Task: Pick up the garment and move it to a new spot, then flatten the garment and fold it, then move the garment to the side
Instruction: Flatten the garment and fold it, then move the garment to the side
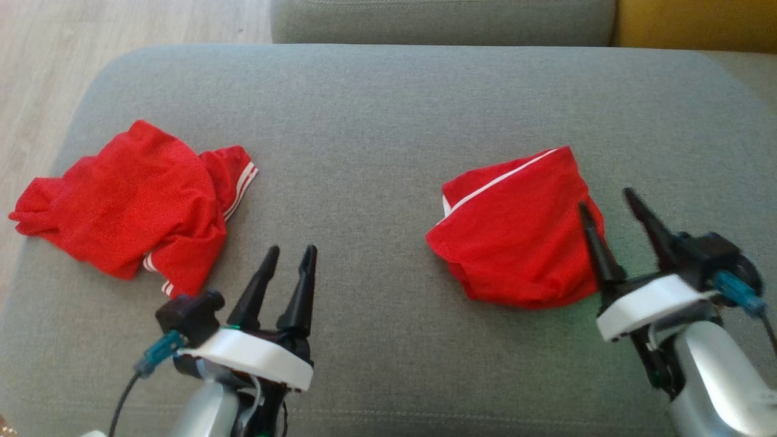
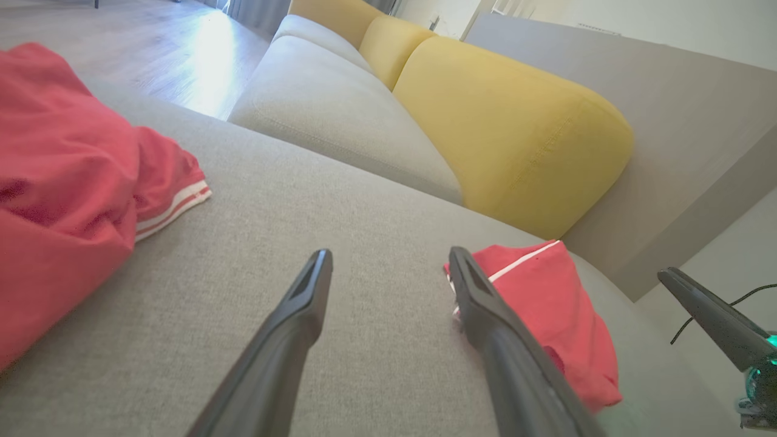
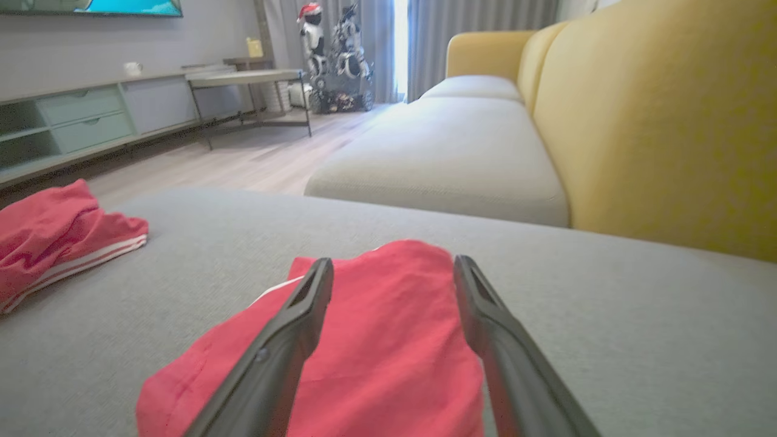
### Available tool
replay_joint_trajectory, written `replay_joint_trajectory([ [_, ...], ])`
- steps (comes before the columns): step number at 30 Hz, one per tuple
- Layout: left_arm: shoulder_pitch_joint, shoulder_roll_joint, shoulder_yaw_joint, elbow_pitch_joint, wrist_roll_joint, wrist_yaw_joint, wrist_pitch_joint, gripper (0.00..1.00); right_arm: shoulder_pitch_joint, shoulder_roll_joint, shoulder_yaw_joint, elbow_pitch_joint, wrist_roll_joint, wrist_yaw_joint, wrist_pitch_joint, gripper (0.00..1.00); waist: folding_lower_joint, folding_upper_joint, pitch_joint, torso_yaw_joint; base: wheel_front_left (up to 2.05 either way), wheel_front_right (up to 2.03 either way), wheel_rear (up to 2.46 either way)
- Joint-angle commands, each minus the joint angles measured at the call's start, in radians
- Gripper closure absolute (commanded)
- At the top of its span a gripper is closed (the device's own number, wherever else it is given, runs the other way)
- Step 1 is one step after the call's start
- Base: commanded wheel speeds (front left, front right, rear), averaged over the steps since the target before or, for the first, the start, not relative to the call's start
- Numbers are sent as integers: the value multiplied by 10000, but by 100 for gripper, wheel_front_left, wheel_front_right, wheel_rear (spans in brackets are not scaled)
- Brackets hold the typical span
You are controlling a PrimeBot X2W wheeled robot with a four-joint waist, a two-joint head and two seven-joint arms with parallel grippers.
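Note:
A folded red garment (image 1: 516, 237) with a white stripe lies on the right half of the grey couch cushion (image 1: 388, 109). My right gripper (image 1: 606, 199) is open at the garment's right edge, its fingers apart with nothing held. In the right wrist view the folded garment (image 3: 394, 340) lies under and between the open fingers of the right gripper (image 3: 393, 261). A second, crumpled red garment (image 1: 133, 200) with white stripes lies at the cushion's left. My left gripper (image 1: 291, 250) is open and empty over bare cushion between the two garments. The left wrist view shows the left gripper (image 2: 390, 254), the folded garment (image 2: 546, 291) and the crumpled one (image 2: 54, 182).
Wooden floor (image 1: 36, 60) lies beyond the cushion's left edge. Another grey seat cushion (image 1: 443, 21) adjoins at the back, with a yellow backrest (image 3: 668, 121) along the right. A low cabinet (image 3: 73, 121) and a side table (image 3: 249, 79) stand across the room.

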Motion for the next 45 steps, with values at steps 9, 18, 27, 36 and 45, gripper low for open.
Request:
replay_joint_trajectory([
  [9, -237, 24, 656, -1470, -64, -61, -78, 0, 1017, 1093, -1518, -1272, -1612, -9, -921, 0, 0, 0, -32, -219, 0, 0, 0],
  [18, -8, 24, 662, -1869, -23, -61, -78, 0, 1508, 1636, -1751, -1416, -2208, -9, -1083, 0, 0, 0, 48, -329, 0, 0, 0],
  [27, -55, 24, 437, -1623, 18, -61, -78, 0, 1182, 1630, -1720, -1254, -2226, -9, -1065, 0, 0, 0, 227, -245, 0, 0, 0],
  [36, -554, 24, 152, -1601, 56, -61, -78, 0, -541, 1038, -1471, 122, -1186, -9, 123, 0, 0, 0, 1182, 30, 0, 0, 0],
  [45, -1024, 24, 27, -1532, 47, -61, -78, 0, -2015, 467, -669, 1891, -579, -9, 1202, 44, 0, 0, 2117, 449, 0, 0, 0],
])
